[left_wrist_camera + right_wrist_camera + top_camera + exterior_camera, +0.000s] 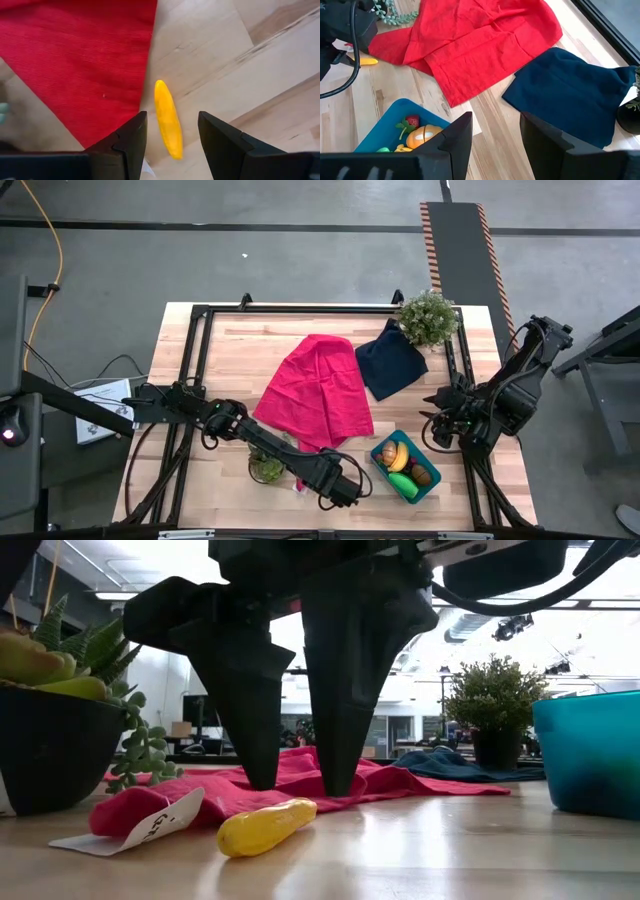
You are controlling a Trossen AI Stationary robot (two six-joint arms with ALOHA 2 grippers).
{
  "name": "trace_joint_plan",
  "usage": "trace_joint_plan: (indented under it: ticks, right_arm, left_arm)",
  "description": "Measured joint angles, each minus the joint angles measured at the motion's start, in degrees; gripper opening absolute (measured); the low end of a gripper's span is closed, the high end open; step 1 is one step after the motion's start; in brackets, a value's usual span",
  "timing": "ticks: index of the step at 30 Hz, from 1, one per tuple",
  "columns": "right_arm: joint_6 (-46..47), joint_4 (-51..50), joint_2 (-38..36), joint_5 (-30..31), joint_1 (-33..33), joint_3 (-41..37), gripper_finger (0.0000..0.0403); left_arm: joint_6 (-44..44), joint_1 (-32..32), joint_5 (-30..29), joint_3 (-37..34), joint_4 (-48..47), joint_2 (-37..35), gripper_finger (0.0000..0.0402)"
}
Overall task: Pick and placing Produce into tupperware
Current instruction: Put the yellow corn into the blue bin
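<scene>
Overhead, left end effector (343, 490) hangs beside the teal rectangular plastic tub (385, 471) of toy produce; right end effector (437, 428) waits well apart. Level view: small yellow plastic banana (265, 825) lies just below the spread, empty fingers (245, 700). Left wrist view: banana's (167, 119) long axis runs lengthwise between the jaws, so they would close across it. Right wrist view: jaws apart, empty.

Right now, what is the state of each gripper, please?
Left gripper: open, empty, fingers either side of the yellow banana on the table.
Right gripper: open, empty, waiting near the tupperware.
</scene>
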Motion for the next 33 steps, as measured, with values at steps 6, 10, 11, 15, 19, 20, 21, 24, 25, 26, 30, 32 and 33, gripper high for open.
trace_joint_plan:
  ticks: [6, 10, 11, 15, 19, 20, 21, 24, 25, 26, 30, 32, 33]
  right_arm:
    - [0.0, 0.0, 0.0, 0.6, 0.0, 0.0, 0.0156]
    - [0.0, 0.0, 0.0, 0.6, 0.0, 0.0, 0.0156]
    - [0.0, 0.0, 0.0, 0.6, 0.0, 0.0, 0.0156]
    - [0.2, 0.0, 0.0, 0.5, 0.0, 0.0, 0.0156]
    - [0.2, 0.0, 0.0, 0.5, 0.0, 0.0, 0.0156]
    - [0.2, 0.0, 0.0, 0.5, 0.0, 0.0, 0.0156]
    - [0.2, 0.0, 0.0, 0.5, 0.0, 0.0, 0.0156]
    - [0.2, 0.1, 0.0, 0.5, 0.0, 0.0, 0.0156]
    - [0.2, 0.1, 0.0, 0.5, 0.0, 0.0, 0.0156]
    - [0.2, 0.1, 0.0, 0.5, 0.0, 0.0, 0.0156]
    - [0.2, 0.1, 0.0, 0.5, 0.0, 0.0, 0.0156]
    - [0.2, 0.1, 0.0, 0.5, 0.0, 0.0, 0.0156]
    - [0.2, 0.1, 0.0, 0.5, 0.0, 0.0, 0.0156]
  left_arm:
    - [0.5, 0.1, -0.6, 0.0, 0.0, 0.0, 0.0165]
    - [0.6, 0.4, -0.4, 0.0, 0.2, 0.3, 0.0165]
    - [1.0, 0.4, -0.1, 0.0, 0.1, 0.5, 0.0165]
    - [1.4, 0.5, 0.6, 0.0, 0.3, 0.7, 0.0165]
    - [1.2, 0.4, 0.7, 0.0, 0.0, 1.2, 0.0165]
    - [1.2, 0.4, 1.0, 0.0, 0.1, 1.2, 0.0165]
    - [1.2, 0.4, 1.5, 0.0, 0.2, 1.3, 0.0165]
    - [1.3, 0.5, 3.1, 0.1, 0.5, 2.0, 0.0165]
    - [1.4, 0.5, 3.5, 0.1, 0.5, 2.0, 0.0165]
    - [1.4, 0.4, 3.5, 0.0, 0.5, 2.1, 0.0165]
    - [1.4, 0.3, 2.4, 0.0, 0.6, 2.1, 0.0165]
    - [1.4, 0.3, 2.4, 0.0, 0.6, 2.1, 0.0165]
    - [1.4, 0.3, 2.4, 0.0, 0.6, 2.1, 0.0165]
